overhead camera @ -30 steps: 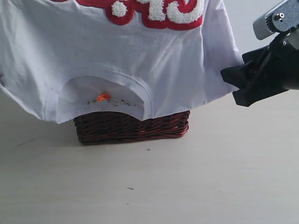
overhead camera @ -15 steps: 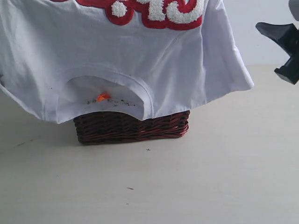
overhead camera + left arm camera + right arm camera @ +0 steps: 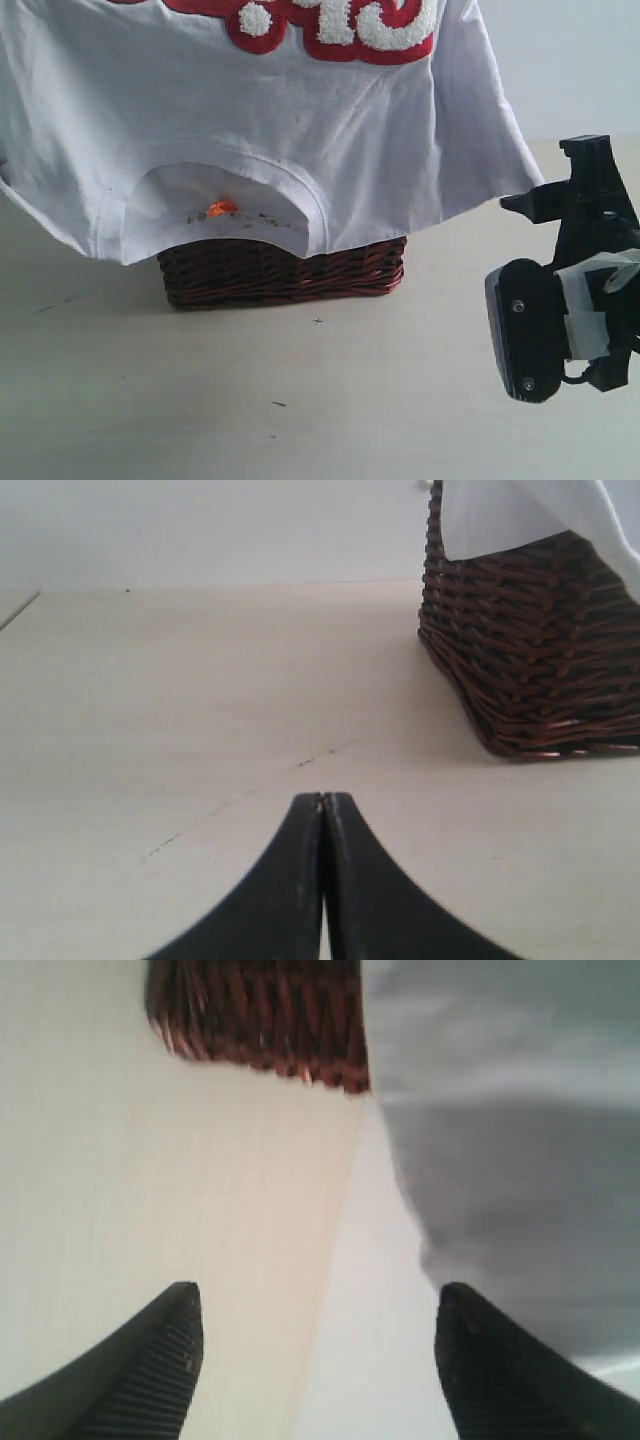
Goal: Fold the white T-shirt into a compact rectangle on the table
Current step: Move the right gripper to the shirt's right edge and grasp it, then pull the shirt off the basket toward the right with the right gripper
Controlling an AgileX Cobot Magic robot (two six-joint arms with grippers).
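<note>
The white T-shirt point(image 3: 300, 130) hangs collar-down over a dark brown wicker basket point(image 3: 285, 272) that stands on the desk point(image 3: 300, 400). It covers most of the basket's front, and only the lower woven rows show beneath it. Its upper part runs out of the exterior view, so what holds it up cannot be told. The fuzzy white lettering point(image 3: 330, 25) with its thick red outline sits at the top edge of that view. The ribbed crew neck opens near the bottom of the cloth, with a small orange tag point(image 3: 218, 208) inside it.

The left tool point(image 3: 322, 802) is closed with its two dark fingertips pressed together and nothing between them. It is well above bare desk, well apart from the basket, whose corner shows to one side in the left wrist view with a strip of white cloth above it.

The right tool point(image 3: 315, 1330) stands apart with ribbed fingers point(image 3: 175, 1350) spread and nothing gripped. In its wrist view the shirt's loose side fills the space ahead of one finger. In the exterior view the right arm sits at the far right, just beside the shirt's hanging corner — whether it touches the cloth cannot be told.
</note>
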